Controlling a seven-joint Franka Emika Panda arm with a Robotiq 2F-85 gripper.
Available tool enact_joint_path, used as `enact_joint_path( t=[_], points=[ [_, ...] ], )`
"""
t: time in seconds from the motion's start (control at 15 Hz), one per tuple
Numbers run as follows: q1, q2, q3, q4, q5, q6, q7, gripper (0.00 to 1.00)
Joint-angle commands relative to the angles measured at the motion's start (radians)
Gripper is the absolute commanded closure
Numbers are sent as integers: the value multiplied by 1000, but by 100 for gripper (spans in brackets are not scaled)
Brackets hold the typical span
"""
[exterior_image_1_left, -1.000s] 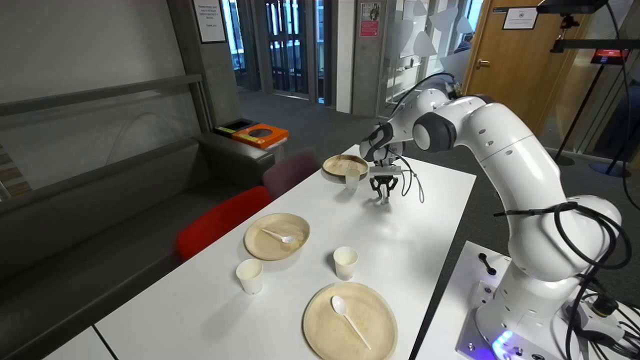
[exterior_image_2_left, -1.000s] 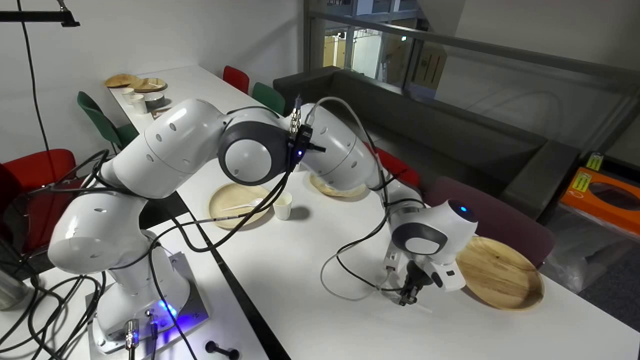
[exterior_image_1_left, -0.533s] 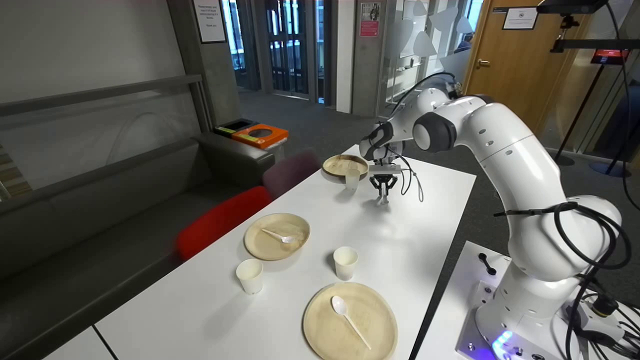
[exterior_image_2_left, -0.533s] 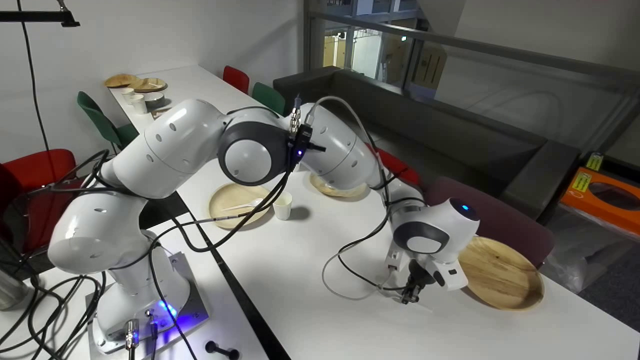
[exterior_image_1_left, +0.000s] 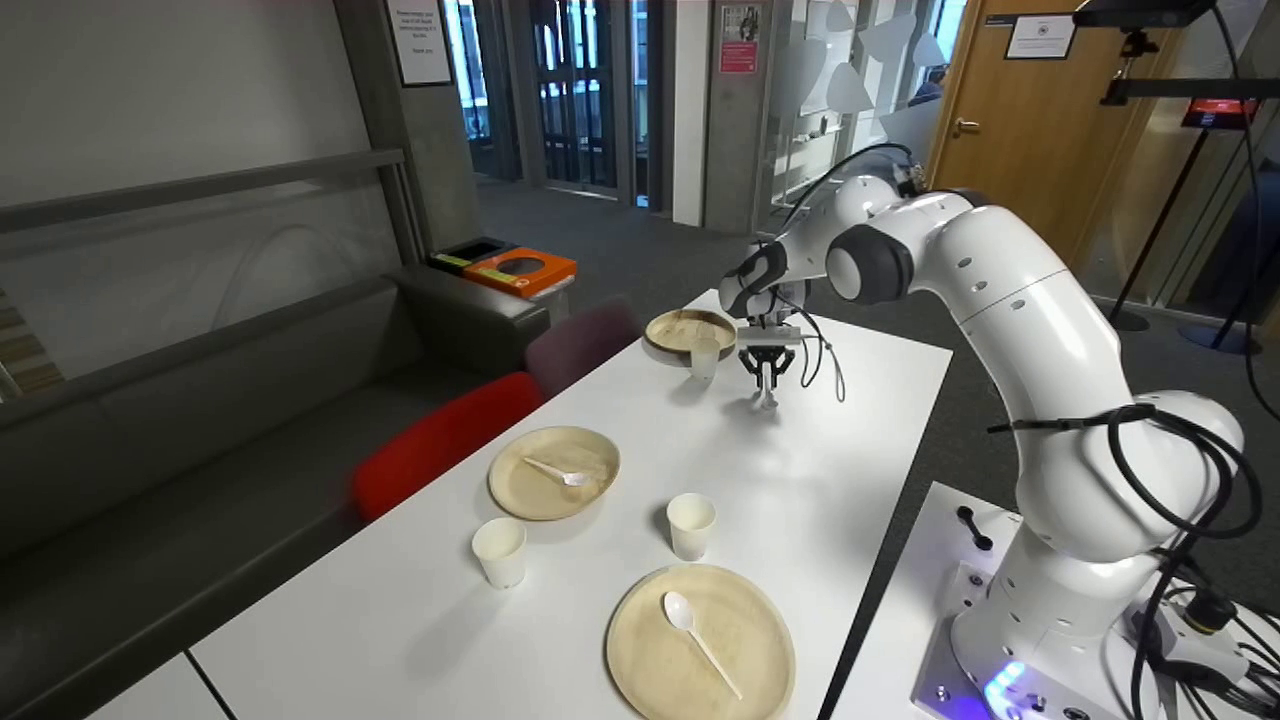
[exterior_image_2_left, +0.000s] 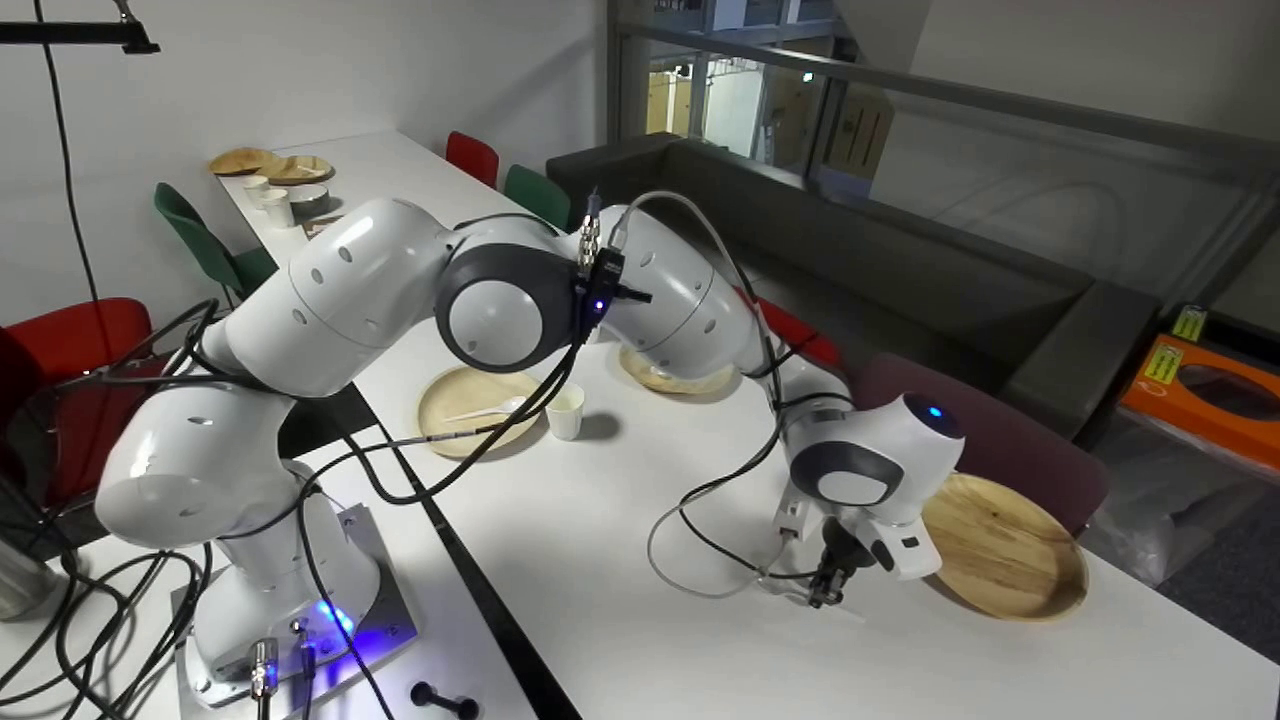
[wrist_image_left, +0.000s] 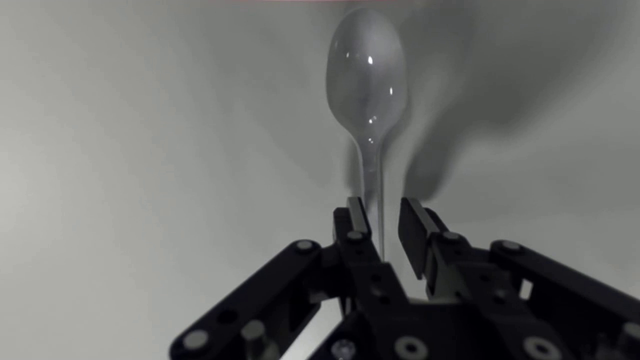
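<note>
A shiny white plastic spoon (wrist_image_left: 367, 75) lies on the white table, bowl pointing away from the gripper in the wrist view. My black gripper (wrist_image_left: 382, 215) is over its handle, with the fingers a small gap apart. The handle passes between them, close beside the left finger, while a clear space separates it from the right pad (wrist_image_left: 414, 235). The near end of the handle is hidden behind the left finger. In an exterior view the gripper (exterior_image_1_left: 766, 382) points down just above the spoon (exterior_image_1_left: 768, 402); in an exterior view the gripper (exterior_image_2_left: 826, 598) mostly covers it.
A translucent cup (exterior_image_1_left: 704, 358) and a wooden plate (exterior_image_1_left: 668, 340) stand beside the gripper. Nearer that camera are plates (exterior_image_1_left: 640, 650) (exterior_image_1_left: 515, 490) with spoons, and cups (exterior_image_1_left: 691, 525) (exterior_image_1_left: 500, 552). Loose cables (exterior_image_2_left: 690, 520) hang from the wrist to the tabletop.
The gripper has shifted slightly, toward the wooden plate beside it in an exterior view. Its fingers look a little closer together than a second ago. Plates and cups have not moved.
</note>
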Motion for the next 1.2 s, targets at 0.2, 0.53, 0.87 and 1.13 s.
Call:
enact_joint_path(
  t=[0.2,0.53,0.87,1.13],
  points=[
    [-4,-11,-1,6,8,-12,15,72],
    [1,-7,0,6,5,-15,18,79],
    [8,-5,2,6,3,-18,20,72],
    [13,1,2,8,1,-21,24,71]
  ],
)
